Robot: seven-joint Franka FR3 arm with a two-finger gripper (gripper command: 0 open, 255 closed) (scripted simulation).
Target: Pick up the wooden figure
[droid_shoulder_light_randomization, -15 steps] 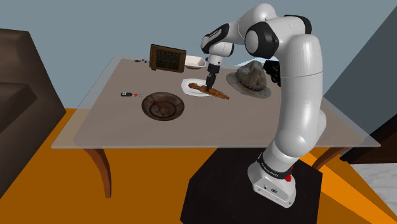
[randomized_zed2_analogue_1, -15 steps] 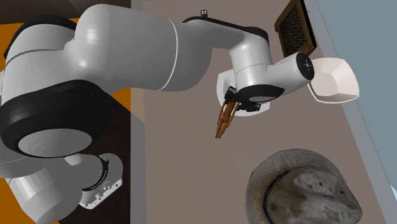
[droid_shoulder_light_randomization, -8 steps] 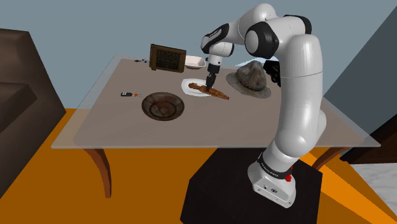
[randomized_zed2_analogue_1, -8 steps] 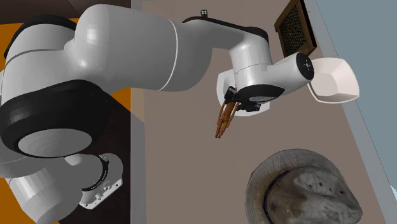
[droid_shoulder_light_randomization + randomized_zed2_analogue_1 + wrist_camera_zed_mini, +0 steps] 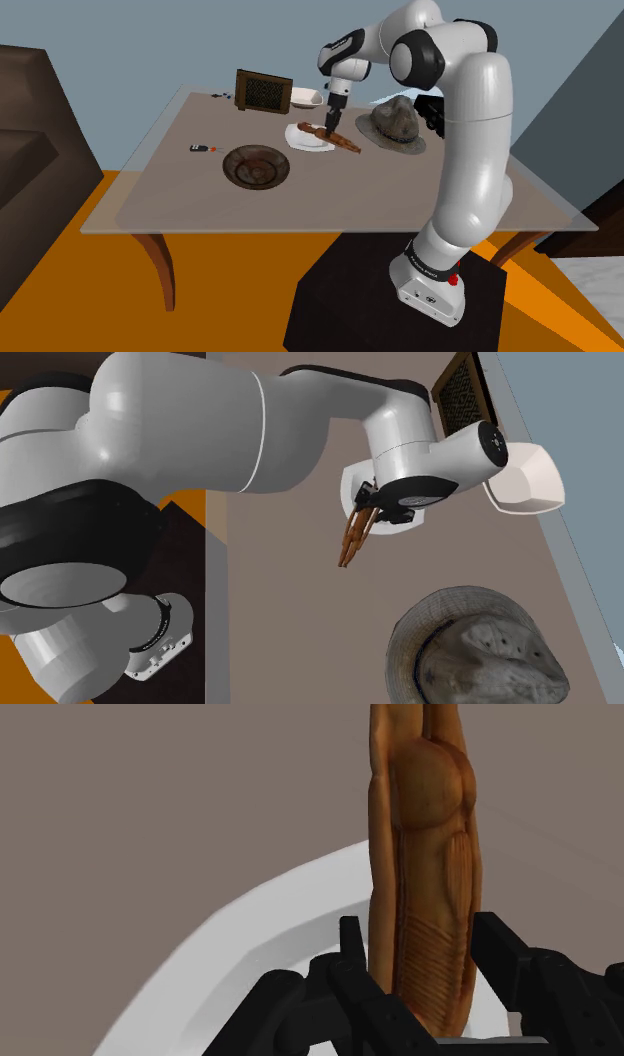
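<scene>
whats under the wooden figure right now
Under the wooden figure, at its gripped end, lies a white plate; under its far end, bare table. The plate's patch right below figure and gripper is covered.

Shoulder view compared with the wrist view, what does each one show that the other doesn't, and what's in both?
The shoulder view takes in the whole arm on its stand, plus the hat, the dark round bowl, the framed box and the sofa. The wrist view gives the close detail: the black fingers clasping the wooden figure from both sides, and its carved grooves. Both show the figure, the white plate and the grey-brown table.
</scene>
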